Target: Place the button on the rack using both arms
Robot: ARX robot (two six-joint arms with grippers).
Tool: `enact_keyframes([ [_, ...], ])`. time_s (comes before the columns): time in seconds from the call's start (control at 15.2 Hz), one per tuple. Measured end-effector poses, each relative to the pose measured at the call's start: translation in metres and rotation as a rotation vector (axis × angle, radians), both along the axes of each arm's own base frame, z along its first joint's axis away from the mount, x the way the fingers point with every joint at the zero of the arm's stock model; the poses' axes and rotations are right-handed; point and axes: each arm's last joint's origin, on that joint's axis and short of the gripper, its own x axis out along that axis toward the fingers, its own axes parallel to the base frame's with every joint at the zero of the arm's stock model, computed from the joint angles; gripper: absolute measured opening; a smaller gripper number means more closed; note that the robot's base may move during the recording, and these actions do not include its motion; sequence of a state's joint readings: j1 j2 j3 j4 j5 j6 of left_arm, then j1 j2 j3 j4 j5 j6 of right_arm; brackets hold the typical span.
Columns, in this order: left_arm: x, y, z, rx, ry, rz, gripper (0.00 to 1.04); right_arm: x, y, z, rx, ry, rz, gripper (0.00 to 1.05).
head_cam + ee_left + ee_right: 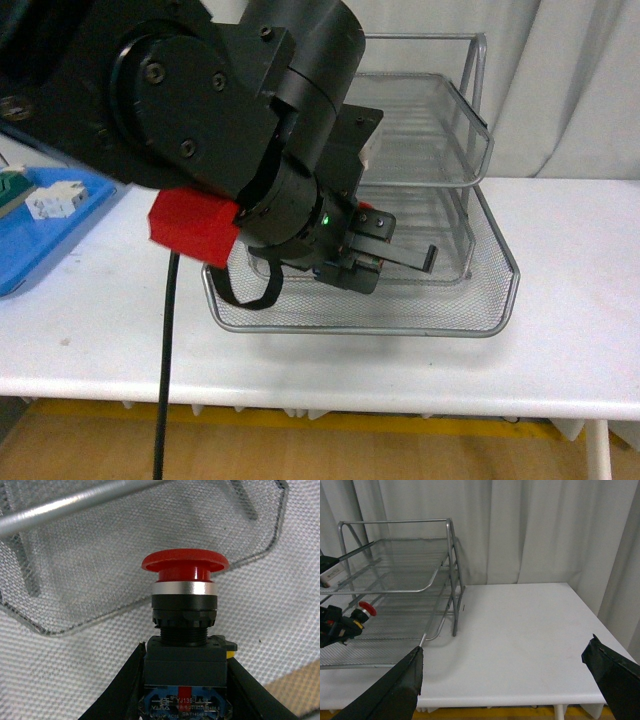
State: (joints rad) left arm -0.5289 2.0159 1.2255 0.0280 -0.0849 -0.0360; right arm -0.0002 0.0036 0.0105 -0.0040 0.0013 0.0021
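One button (184,580), gripped by the left claw (185,655), over one two-tier rack (505,290).

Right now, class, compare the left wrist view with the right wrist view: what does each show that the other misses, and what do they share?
Only the left wrist view shows the button close up: its silver collar, dark body and printed label, clamped in the left end effector. Only the right wrist view shows the right end effector open and empty, the white table, the curtain and the rack from outside, its tiers stacked. Both show the button's red cap against the rack's wire mesh.
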Motion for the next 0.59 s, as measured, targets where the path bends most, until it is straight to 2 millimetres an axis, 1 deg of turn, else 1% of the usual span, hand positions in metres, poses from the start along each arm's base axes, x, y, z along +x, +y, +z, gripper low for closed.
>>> enact_keyframes([
  [0.26, 0.037, -0.013, -0.004, 0.042, 0.039, 0.022, 0.36, 0.000, 0.000, 0.000, 0.000, 0.000, 0.000, 0.98],
  [0.39, 0.054, -0.014, -0.002, 0.038, 0.046, 0.057, 0.36, 0.000, 0.000, 0.000, 0.000, 0.000, 0.000, 0.98],
  [0.46, 0.056, -0.014, -0.001, 0.010, 0.054, 0.071, 0.41, 0.000, 0.000, 0.000, 0.000, 0.000, 0.000, 0.98],
  [0.53, 0.055, -0.014, 0.000, -0.008, 0.060, 0.077, 0.55, 0.000, 0.000, 0.000, 0.000, 0.000, 0.000, 0.98],
  [0.59, 0.053, -0.013, 0.001, -0.027, 0.059, 0.078, 0.65, 0.000, 0.000, 0.000, 0.000, 0.000, 0.000, 0.98],
])
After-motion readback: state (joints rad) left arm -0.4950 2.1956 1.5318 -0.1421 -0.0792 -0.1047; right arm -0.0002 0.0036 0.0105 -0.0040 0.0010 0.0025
